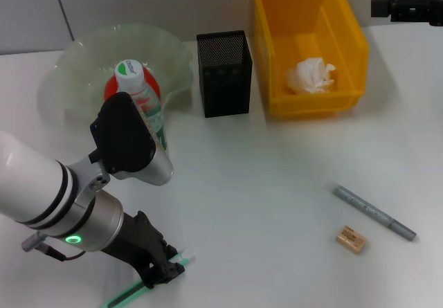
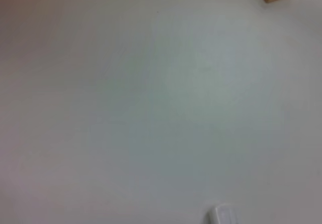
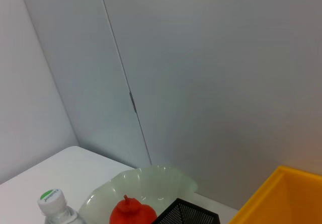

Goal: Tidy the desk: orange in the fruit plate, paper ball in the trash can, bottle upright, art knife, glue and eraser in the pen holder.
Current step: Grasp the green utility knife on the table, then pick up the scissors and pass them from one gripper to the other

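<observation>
While the left gripper (image 1: 163, 270) is pressed down at the near edge of the table (image 1: 263, 183), its black fingers sit over a thin green item (image 1: 128, 294), probably the art knife; whether they have closed on it I cannot tell. Picking up that item looks like the step in hand. The next move, I judge, calls for a firm pinch, a lift, and a carry to the pen holder (image 1: 224, 74) at the back.

Further out to the right, the eraser (image 1: 350, 239) lies just beside a grey stick (image 1: 374, 212), perhaps the glue; both are yet to be stowed.

Beyond the arm, the bottle (image 1: 142, 93) stands upright in front of the fruit plate (image 1: 83, 62), which holds the orange (image 1: 111, 90). The paper ball (image 1: 311, 76) rests in the yellow bin (image 1: 346, 38). The right gripper (image 1: 405, 7) hangs idle at the far right corner, fingers unclear.
</observation>
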You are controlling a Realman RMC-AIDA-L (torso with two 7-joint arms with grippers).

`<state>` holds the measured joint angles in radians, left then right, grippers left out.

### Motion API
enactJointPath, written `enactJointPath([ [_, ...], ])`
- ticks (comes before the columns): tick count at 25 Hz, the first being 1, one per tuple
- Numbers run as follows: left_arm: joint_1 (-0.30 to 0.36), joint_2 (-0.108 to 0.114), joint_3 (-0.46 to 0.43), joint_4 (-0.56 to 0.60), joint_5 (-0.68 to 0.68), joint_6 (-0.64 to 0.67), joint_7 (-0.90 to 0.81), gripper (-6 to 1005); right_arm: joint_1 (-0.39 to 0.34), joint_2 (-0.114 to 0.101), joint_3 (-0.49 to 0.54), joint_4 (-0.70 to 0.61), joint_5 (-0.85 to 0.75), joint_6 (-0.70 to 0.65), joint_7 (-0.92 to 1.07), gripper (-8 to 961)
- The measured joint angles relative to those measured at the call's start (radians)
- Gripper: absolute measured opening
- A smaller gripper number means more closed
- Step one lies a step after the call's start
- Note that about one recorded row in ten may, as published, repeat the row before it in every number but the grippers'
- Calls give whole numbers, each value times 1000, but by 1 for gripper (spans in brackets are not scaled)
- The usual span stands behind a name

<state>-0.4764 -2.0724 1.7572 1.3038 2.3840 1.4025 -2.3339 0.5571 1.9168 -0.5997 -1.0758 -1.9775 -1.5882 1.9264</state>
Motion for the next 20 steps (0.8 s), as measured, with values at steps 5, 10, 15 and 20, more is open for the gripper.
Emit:
enactJointPath([
  [5,-6,0,1,1,-3,9,1,285,0,0,1,0,0,-1,0,648],
  [10,-7,1,-7,10,-14,13,1,220,0,1,2,-1,0,-1,0,648],
  [15,-6,3,-42,41,-61,43,45,193,-2,1,2,-1,0,-3,0,648],
  [20,3,3,-106,66,-119,55,98,193,-3,3,3,-1,0,-4,0,647],
])
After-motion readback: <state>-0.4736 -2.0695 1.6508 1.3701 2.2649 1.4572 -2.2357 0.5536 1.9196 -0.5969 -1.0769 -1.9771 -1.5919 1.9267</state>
